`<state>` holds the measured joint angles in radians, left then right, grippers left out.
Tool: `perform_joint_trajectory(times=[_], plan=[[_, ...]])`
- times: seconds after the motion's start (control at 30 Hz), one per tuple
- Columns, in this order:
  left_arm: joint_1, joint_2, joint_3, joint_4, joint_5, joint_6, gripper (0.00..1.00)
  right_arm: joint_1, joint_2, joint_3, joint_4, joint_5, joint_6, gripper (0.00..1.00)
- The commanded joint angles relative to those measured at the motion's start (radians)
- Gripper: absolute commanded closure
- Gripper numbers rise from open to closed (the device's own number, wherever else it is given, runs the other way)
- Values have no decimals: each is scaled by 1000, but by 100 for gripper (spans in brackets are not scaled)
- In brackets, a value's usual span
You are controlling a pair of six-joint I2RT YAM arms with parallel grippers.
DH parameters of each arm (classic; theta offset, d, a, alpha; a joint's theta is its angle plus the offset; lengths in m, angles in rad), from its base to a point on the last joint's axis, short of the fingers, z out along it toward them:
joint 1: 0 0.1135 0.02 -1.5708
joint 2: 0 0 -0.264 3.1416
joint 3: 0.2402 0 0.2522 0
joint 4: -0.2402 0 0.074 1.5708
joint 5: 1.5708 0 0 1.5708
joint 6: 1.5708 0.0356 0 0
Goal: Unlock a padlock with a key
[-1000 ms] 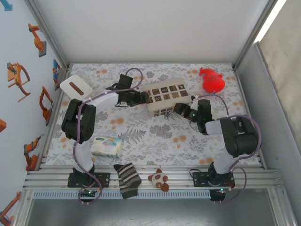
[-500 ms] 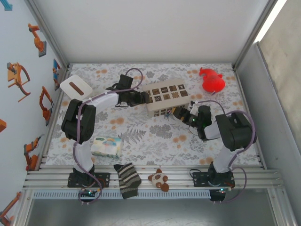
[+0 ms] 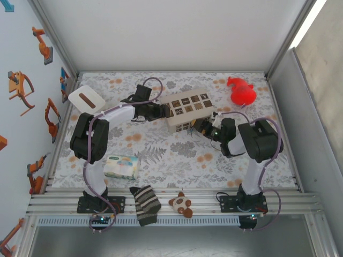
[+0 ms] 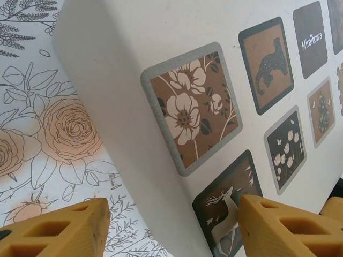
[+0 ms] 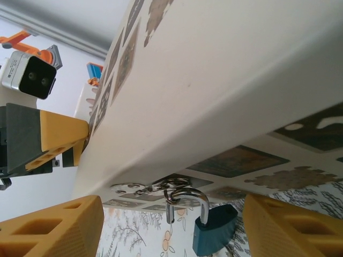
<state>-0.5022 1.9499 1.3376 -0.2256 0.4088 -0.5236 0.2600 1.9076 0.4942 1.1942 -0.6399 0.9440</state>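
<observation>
Floral tabletop (image 3: 161, 155) — padlock (image 5: 214, 231) on the patterned box (image 5: 214, 80), its base off-frame

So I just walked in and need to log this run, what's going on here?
Two arms are working at the cream patterned box. The left gripper straddles its left end, jaws open. The right gripper faces the box's front, open and empty; the small blue padlock hangs from the latch just ahead of it, untouched.
</observation>
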Motion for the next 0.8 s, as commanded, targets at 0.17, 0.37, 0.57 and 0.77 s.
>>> perform_joint_trajectory(times=[0.17, 0.37, 0.57, 0.77], plan=[[-9, 11, -22, -122, -57, 7, 36, 36, 51, 40, 58, -26, 6, 34], [-12, 4, -27, -125, -59, 7, 37, 45, 90, 38, 139, -33, 19, 36], [-15, 6, -25, -127, -59, 7, 37, 46, 99, 29, 188, -56, 11, 39], [-15, 0, -28, -129, -64, 7, 37, 47, 98, 26, 188, -69, 12, 49]])
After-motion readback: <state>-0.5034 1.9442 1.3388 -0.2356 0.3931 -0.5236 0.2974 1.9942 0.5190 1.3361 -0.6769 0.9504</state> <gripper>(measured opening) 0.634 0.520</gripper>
